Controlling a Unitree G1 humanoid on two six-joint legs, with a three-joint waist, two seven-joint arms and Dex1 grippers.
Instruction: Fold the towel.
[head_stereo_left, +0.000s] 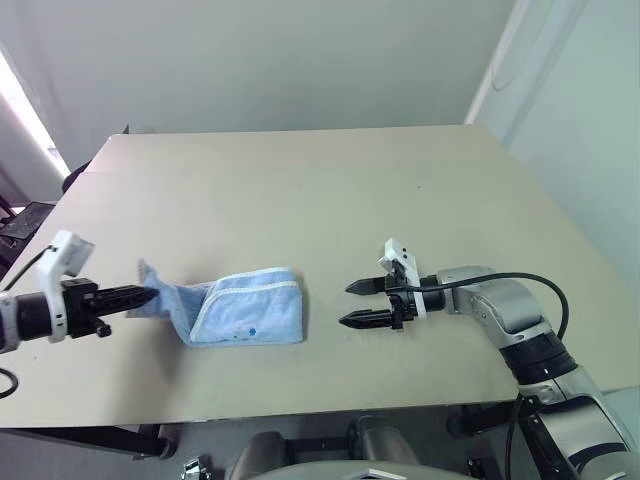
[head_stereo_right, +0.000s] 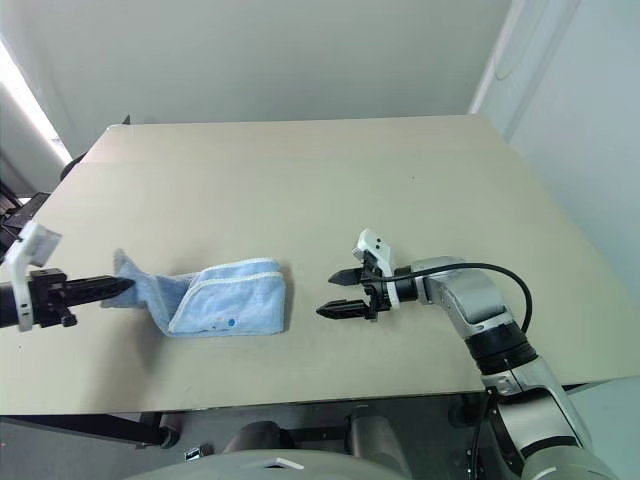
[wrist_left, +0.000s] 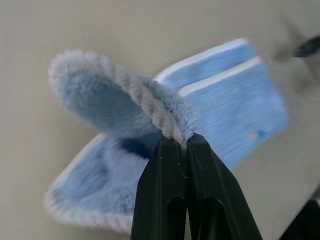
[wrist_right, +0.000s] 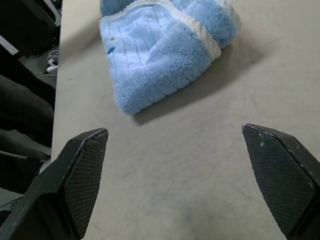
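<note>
Left claw (head_stereo_left: 148, 294) pinches towel (head_stereo_left: 250, 307) corner; logo unreadable.

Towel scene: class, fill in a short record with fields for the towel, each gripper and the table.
towel: light blue, partly folded, most of it lying on the table, one end lifted off it
left gripper: shut on the towel's raised end
right gripper: open, apart from the towel, holding nothing, pointing toward it
table: beige, towel near the front edge
fold state: not finished; the lifted end is not laid over the rest
</note>
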